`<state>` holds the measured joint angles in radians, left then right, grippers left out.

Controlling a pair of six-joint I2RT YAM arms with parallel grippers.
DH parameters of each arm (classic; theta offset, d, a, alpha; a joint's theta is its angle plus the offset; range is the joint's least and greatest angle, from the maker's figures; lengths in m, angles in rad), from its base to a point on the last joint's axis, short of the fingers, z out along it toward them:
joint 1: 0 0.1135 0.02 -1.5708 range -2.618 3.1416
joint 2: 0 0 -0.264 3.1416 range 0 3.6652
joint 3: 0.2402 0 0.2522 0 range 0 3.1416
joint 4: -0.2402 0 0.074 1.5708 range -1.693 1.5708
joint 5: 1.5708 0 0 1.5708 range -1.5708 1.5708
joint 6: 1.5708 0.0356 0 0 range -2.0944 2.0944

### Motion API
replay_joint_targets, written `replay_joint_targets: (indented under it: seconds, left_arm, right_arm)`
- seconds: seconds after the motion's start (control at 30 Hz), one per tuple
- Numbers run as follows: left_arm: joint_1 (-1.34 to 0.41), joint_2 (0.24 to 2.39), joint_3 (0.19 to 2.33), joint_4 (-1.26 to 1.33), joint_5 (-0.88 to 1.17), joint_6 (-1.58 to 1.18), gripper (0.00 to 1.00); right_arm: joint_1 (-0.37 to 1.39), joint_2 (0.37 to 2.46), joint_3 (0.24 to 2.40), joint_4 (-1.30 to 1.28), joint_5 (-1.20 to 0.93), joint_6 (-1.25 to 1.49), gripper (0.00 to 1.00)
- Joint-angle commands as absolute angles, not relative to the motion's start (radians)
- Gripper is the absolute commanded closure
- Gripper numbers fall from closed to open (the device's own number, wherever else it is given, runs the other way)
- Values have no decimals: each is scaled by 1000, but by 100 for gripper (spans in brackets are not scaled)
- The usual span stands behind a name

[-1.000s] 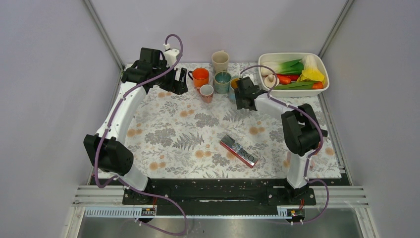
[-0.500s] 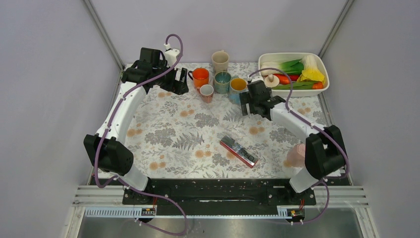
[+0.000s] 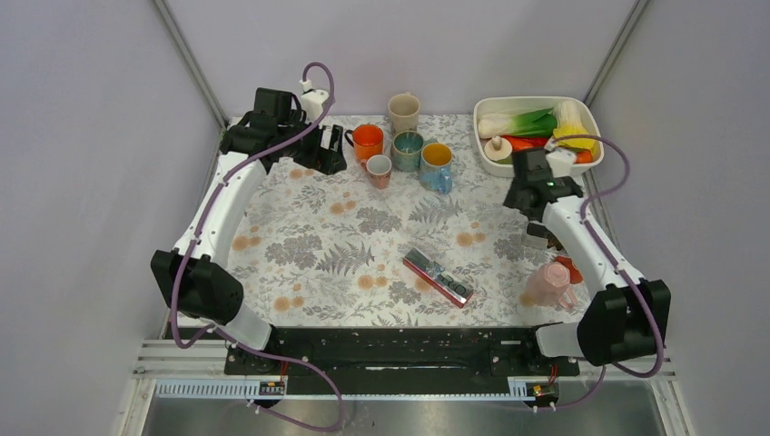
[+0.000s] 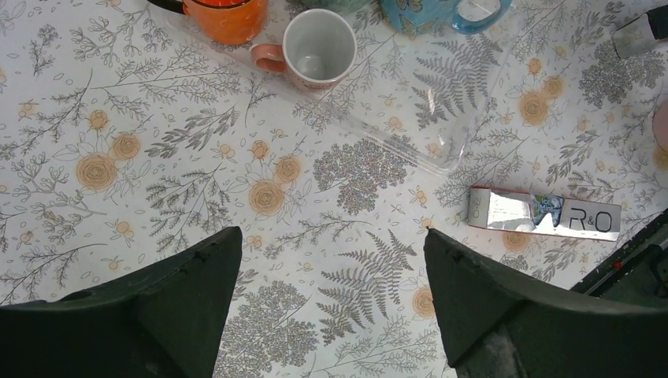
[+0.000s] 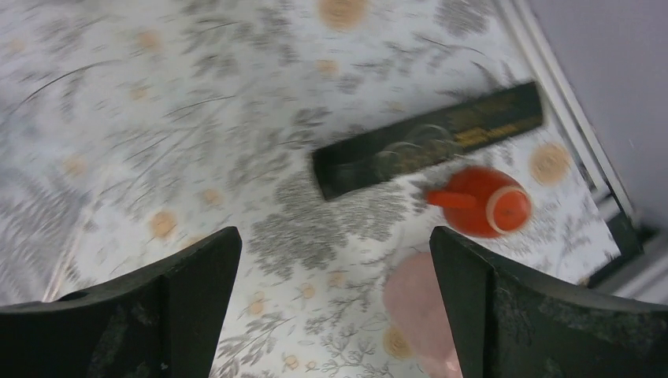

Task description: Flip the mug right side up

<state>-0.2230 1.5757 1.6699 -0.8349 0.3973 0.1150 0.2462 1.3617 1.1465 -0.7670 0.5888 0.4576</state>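
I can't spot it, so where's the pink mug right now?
In the top view, the pink mug sits at the table's near right corner, with a small red mug just beyond it.

The left arm (image 3: pixel 222 195) and the right arm (image 3: pixel 581 238) are wearing smooth white shells along their long links. Bulky matt black housings are capping the joints, the largest ones near each base (image 3: pixel 202 286) (image 3: pixel 625 318). A lilac cable (image 3: pixel 317 64) is trailing along each arm, looping above the left wrist and arching beside the right one (image 3: pixel 625 168). The left fingers (image 4: pixel 157 307) are showing as two broad, black, wedge-shaped blades with faintly grainy faces, and the right fingers (image 5: pixel 536 315) are looking the same. Both bases are sitting on a black rail (image 3: pixel 399 350).
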Motion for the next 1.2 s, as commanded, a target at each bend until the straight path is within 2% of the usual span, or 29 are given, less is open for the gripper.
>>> replay_joint_targets:
  seconds: [0.0,0.23,0.37,0.77,0.83,0.93,1.17]
  left_arm:
    - [-223,1527,1664,-794,433,112,11]
    - [-225,1525,1654,-793,434,115,11]
    - [-226,1513,1640,-791,441,120,11]
    - [-227,1528,1658,-793,458,133,11]
    - [-227,1533,1661,-793,460,133,11]
    - [-227,1539,1665,-795,458,133,11]
    - [-224,1544,1666,-800,449,141,11]
  right_arm:
    - [49,1247,1056,-922,583,709,1]
    - [-66,1054,920,-954,602,793,1]
    - [-129,1026,853,-951,466,824,1]
    - [-121,1044,790,-877,181,864,2]
    - [-98,1061,790,-853,148,897,2]
    - [37,1104,815,-824,168,947,2]
    - [266,1318,1008,-820,179,974,1]
